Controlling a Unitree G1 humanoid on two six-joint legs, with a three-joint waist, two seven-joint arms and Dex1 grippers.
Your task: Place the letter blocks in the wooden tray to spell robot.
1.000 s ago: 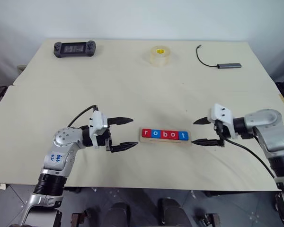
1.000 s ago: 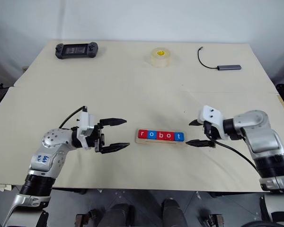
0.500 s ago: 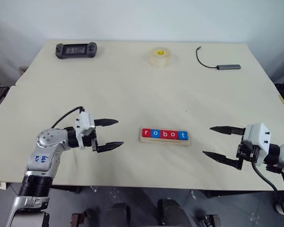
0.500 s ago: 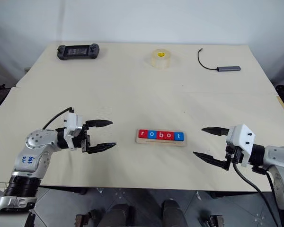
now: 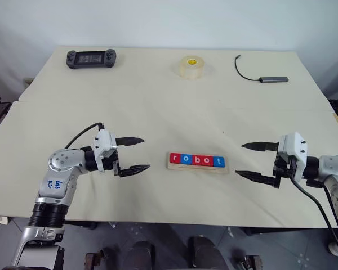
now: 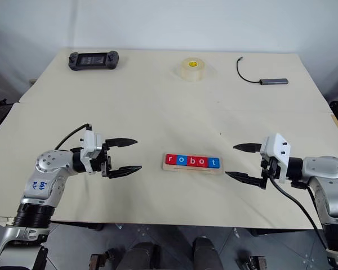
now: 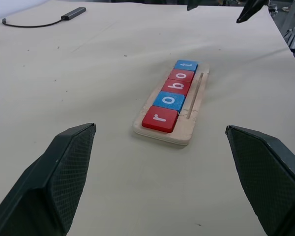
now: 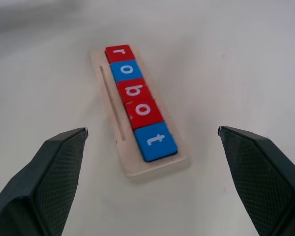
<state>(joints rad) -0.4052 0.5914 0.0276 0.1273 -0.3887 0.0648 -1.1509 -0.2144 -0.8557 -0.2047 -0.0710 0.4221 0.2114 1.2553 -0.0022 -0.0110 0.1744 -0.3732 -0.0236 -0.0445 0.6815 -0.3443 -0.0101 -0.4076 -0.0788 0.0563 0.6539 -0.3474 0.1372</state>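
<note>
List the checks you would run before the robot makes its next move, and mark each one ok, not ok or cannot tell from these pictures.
1. All five blocks sit in the tray: ok.
2. Blocks read r, o, b, o, t in order: ok.
3. Blocks lie flat and in line, none tipped or overhanging: ok.
4. Left end effector open, holding nothing, apart from the tray: ok.
5. Right end effector open, holding nothing, apart from the tray: ok.
6. Tape roll, controller and cable hub lie at the far side of the table, away from both arms: ok.
</note>
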